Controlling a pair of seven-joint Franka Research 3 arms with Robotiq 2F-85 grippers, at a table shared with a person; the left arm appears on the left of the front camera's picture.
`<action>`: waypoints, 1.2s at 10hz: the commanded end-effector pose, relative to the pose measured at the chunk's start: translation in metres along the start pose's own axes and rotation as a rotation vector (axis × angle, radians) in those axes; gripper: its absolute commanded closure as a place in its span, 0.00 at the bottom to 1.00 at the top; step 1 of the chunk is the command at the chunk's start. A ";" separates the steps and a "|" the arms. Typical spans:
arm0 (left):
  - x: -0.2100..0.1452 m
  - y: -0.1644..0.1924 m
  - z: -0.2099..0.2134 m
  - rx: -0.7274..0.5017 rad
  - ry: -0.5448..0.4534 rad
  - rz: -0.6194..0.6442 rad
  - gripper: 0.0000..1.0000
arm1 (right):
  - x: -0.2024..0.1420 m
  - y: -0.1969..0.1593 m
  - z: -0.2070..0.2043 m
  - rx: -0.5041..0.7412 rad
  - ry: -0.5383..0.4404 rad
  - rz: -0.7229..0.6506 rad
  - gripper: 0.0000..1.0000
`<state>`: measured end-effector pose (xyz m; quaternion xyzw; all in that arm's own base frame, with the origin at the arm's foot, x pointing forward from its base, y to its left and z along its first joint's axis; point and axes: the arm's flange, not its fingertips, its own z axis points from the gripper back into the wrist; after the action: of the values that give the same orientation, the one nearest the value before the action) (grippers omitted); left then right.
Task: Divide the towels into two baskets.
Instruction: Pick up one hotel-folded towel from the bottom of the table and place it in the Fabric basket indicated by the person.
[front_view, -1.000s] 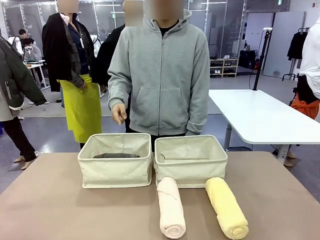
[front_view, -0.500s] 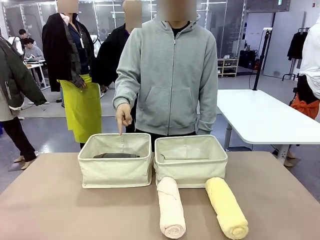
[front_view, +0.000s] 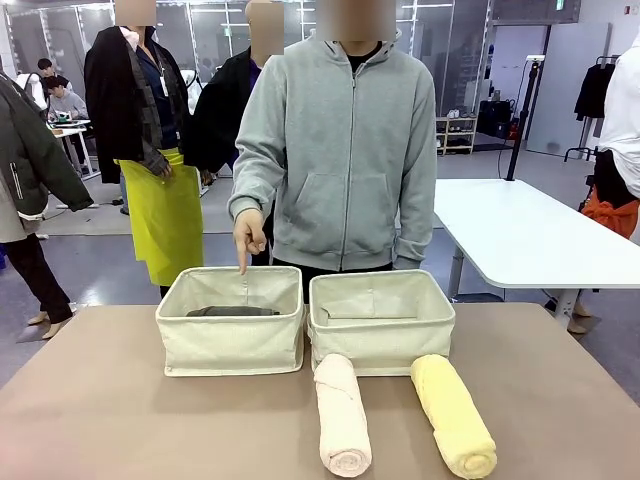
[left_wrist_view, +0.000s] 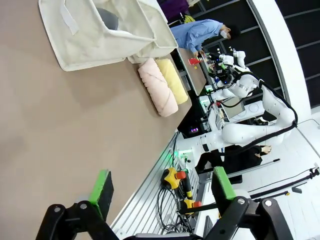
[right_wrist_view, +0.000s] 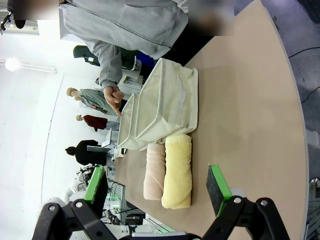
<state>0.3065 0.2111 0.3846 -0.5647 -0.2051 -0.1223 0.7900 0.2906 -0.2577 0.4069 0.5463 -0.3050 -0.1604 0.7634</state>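
My left tool (left_wrist_view: 160, 175) hangs over the bare brown surface (left_wrist_view: 75, 130) with its green pads spread wide and nothing between them. My right tool (right_wrist_view: 157, 172) is equally wide apart and empty, looking along the surface toward the work. I judge both are held back and open because no towel has been chosen for this step yet. Nearest to me lie the pink towel (front_view: 342, 415) and the yellow towel (front_view: 452, 415), each a tight roll lying lengthwise on the surface with one end toward me. They are near each other but apart, which leaves room for my pads to straddle either one across its width. The far end of the pink towel touches the front wall of the right basket (front_view: 380, 345), and the yellow one ends just in front of the same basket. Beside it, almost touching, stands the left basket (front_view: 230, 345), with the dark grey towel (front_view: 232, 311) lying low inside it. I cannot make out what, if anything, lies in the right basket. At the far side a person holds a hand (front_view: 248, 235) over the left basket's far rim, one finger aimed down into it, which I take as a sign of where the next roll should go
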 end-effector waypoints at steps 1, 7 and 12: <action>-0.002 -0.003 0.002 -0.012 -0.010 0.010 0.00 | 0.000 0.002 0.001 0.010 -0.012 0.003 0.00; -0.002 -0.003 0.002 -0.012 -0.010 0.010 0.00 | 0.000 0.002 0.001 0.010 -0.012 0.003 0.00; -0.002 -0.003 0.002 -0.012 -0.010 0.010 0.00 | 0.000 0.000 0.000 0.000 0.000 0.000 0.00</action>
<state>0.3065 0.2111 0.3846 -0.5647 -0.2051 -0.1223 0.7900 0.2906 -0.2576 0.4066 0.5463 -0.3047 -0.1606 0.7635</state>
